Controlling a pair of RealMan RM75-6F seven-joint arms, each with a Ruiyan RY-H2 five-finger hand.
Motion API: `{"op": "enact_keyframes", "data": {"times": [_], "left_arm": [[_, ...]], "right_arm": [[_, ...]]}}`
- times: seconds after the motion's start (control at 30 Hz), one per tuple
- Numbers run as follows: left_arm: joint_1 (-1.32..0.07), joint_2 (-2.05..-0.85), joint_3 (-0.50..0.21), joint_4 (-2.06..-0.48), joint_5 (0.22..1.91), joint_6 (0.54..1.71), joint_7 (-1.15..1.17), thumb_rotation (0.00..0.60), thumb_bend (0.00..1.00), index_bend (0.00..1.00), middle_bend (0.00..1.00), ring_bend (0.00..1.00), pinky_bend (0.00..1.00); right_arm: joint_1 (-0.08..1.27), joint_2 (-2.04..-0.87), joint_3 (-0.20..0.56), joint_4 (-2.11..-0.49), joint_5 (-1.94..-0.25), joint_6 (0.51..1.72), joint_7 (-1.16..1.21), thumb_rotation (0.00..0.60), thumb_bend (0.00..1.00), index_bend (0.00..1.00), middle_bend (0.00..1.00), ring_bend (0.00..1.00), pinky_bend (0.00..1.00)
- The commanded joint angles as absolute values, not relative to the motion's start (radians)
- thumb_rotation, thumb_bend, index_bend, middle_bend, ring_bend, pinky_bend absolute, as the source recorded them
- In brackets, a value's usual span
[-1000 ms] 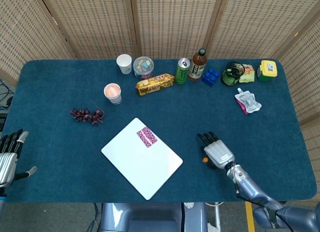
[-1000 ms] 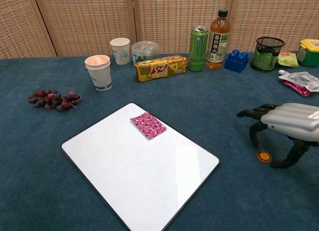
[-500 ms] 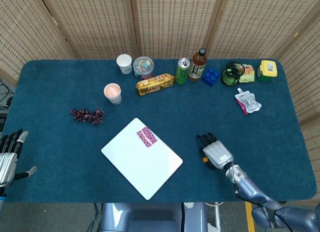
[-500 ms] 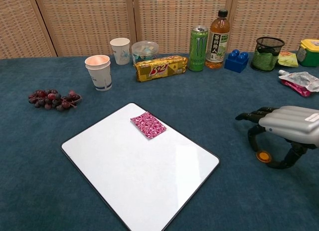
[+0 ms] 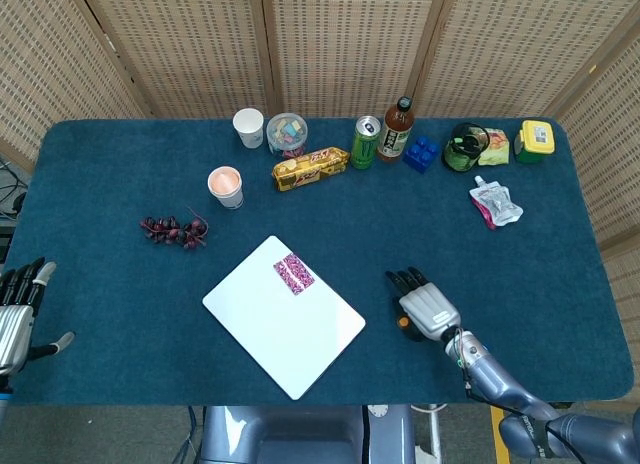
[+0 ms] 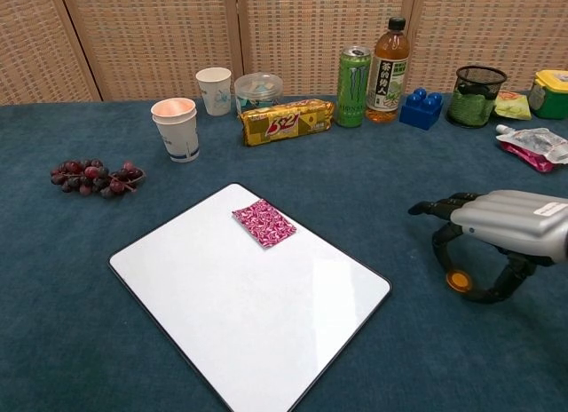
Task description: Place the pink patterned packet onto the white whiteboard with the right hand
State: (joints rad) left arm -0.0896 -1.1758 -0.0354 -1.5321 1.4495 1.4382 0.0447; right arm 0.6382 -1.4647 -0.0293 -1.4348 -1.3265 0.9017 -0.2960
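Blue table [image 5: 120,174]; right hand [image 6: 497,234] fingers [image 6: 435,206] apart, a small orange disc between thumb and finger

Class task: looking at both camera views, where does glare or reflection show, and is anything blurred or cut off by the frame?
Chest view: a soft pale sheen on the whiteboard near the pink packet; everything is sharp, though the frame cuts off the whiteboard's near corner. Head view: even light, no glare; the left robot hand is cut by the frame edge.
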Motion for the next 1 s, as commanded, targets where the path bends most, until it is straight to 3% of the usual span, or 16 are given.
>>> {"op": "enact_keyframes", "data": {"times": [0.03, 0.5, 1.0], "left_arm": [[-0.089, -1.174, -0.035, -1.532, 1.450, 1.439, 0.041, 0.600, 0.00, 0.00, 0.00, 0.00, 0.00], [-0.103, -1.176, -0.039, -1.514, 1.467, 1.432, 0.009, 0.600, 0.00, 0.00, 0.00, 0.00, 0.00], [-0.114, -1.155, -0.064, -1.523, 1.404, 1.391, -0.028, 0.600, 0.00, 0.00, 0.00, 0.00, 0.00]], "right_arm": [[0.647, -1.465, -0.012, -1.445, -1.320, 0.898, -0.298, 0.600, 0.36, 0.58, 0.00, 0.00, 0.00], [0.836, -1.555, 0.199, -1.506, -1.081, 0.797, -0.473, 0.600, 0.36, 0.58, 0.00, 0.00, 0.00], [1.110, -1.841, 0.303, -1.245, -0.745, 0.744, -0.700, 0.600, 0.36, 0.58, 0.00, 0.00, 0.00]]}}
